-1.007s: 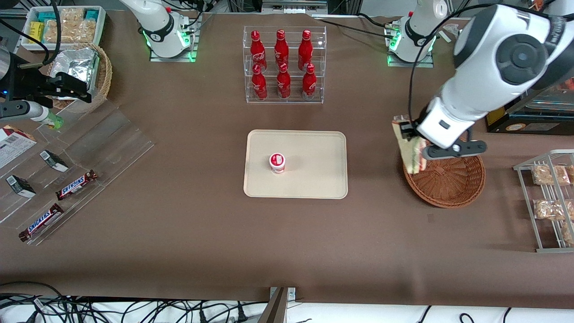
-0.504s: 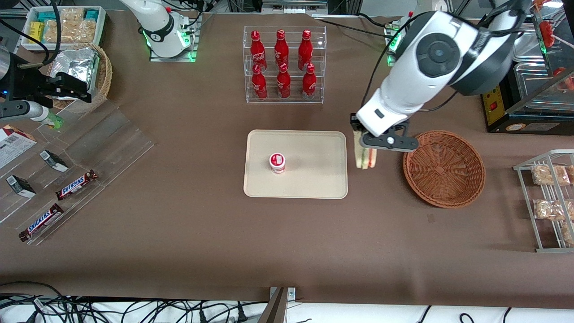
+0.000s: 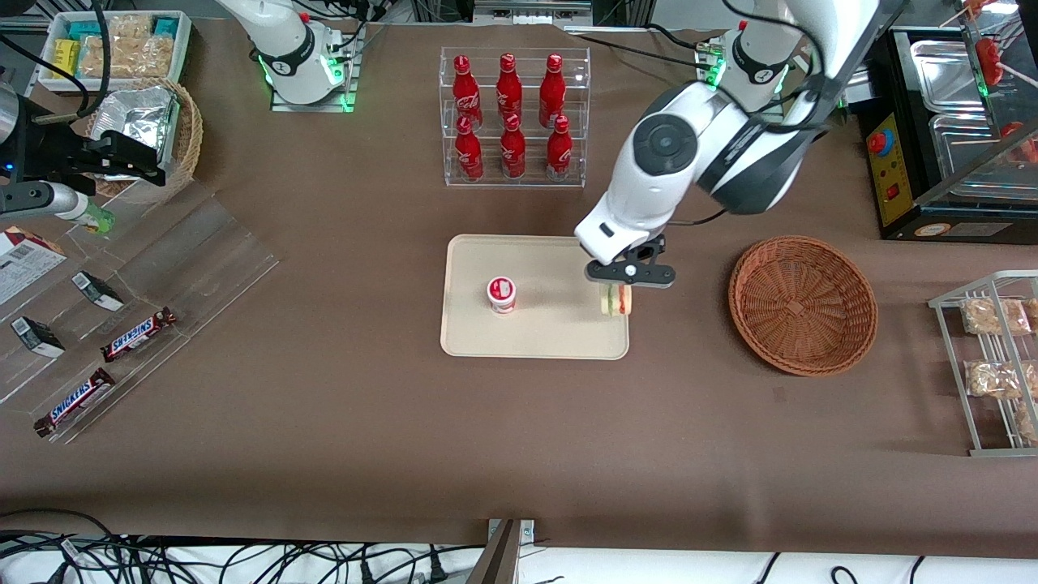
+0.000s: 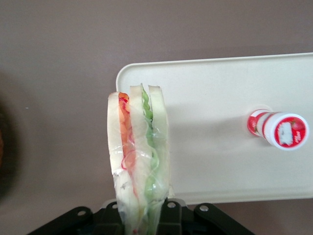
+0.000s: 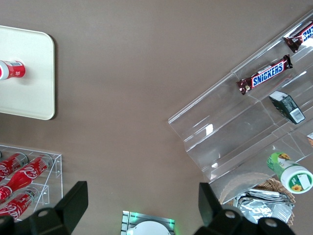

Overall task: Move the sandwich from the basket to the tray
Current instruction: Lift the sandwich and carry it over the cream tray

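My gripper (image 3: pixel 618 285) grips the clear-wrapped triangular white-bread sandwich (image 3: pixel 615 299), clamped on its upper end, above the edge of the flat cream-beige rectangular tray (image 3: pixel 559 337) at the tray's three o'clock. The round reddish-brown wicker basket (image 3: pixel 803 304) sits empty. Lowering and release remain. Green, red and orange layers show edge-on.

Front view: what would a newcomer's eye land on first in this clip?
First the white working arm, its end effector holding the wrapped sandwich upright over the edge of the cream tray nearest the empty wicker basket. Next the small red-and-white cup standing on the tray, and the rack of red bottles farther from the camera than the tray.
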`<action>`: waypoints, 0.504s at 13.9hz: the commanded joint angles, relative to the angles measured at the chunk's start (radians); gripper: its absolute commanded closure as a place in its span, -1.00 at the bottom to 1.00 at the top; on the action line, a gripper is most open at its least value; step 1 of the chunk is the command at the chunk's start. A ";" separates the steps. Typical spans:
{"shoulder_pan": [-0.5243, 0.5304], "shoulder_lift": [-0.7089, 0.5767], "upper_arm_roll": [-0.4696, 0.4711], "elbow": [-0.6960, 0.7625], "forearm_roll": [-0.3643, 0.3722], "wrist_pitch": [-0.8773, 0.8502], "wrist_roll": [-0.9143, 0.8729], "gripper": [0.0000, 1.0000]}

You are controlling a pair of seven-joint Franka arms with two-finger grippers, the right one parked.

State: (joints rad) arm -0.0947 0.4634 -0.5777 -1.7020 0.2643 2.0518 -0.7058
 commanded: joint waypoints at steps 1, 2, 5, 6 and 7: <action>-0.022 0.090 -0.001 0.021 0.058 0.056 -0.044 1.00; -0.036 0.109 0.002 0.022 0.064 0.079 -0.046 1.00; -0.059 0.170 0.004 0.022 0.148 0.116 -0.119 1.00; -0.068 0.194 0.004 0.022 0.173 0.137 -0.145 1.00; -0.072 0.217 0.005 0.021 0.194 0.158 -0.168 1.00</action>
State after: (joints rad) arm -0.1467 0.6361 -0.5764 -1.7017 0.4015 2.1817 -0.8205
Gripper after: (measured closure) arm 0.806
